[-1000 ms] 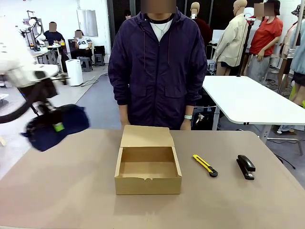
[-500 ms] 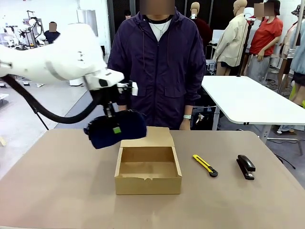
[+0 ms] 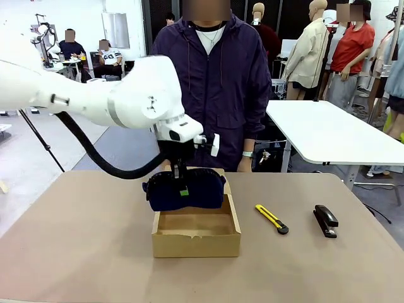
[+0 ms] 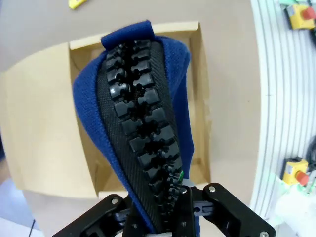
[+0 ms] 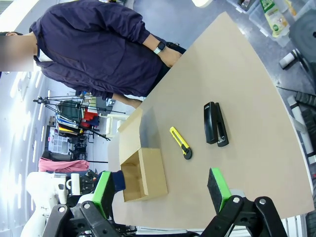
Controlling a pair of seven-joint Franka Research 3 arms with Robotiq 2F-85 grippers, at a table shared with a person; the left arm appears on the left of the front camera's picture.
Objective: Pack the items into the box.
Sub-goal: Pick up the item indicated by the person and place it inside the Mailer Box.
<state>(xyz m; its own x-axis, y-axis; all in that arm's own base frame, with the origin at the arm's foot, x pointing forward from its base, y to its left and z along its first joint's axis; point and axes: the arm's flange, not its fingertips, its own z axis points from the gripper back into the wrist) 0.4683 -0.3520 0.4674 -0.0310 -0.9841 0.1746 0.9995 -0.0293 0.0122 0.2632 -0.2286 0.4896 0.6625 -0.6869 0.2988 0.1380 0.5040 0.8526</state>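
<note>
The left tool (image 3: 183, 191) was clamped shut on the dark navy zippered soft pouch (image 4: 143, 123), pinching it along the black zip seam so that the bag hung lengthwise beneath it. The pouch hung over the shallow brown cardboard box (image 3: 196, 243), which sat open near the middle of the worktop (image 3: 82, 240), somewhat closer to the far edge. Its flap lid (image 4: 39, 128) was folded back toward the person (image 3: 211, 95) standing at that edge.

In the left wrist view the pouch lay nearly in line with the box's opening and covered most of it. The grip at the seam looked chosen to keep the soft body straight, so that it could go in without catching a wall; the fit seemed tight. Whether the pouch's underside touched the box could not be told.

The slim yellow-and-black utility knife (image 3: 272, 218) and the small black stapler (image 3: 326, 220) lay flat, apart from each other, between the box and the worktop's right edge. They were probably kept for afterwards, since the bulky pouch belonged at the bottom. The right tool (image 5: 160, 190) hung high above the worktop, jaws wide apart and empty.
</note>
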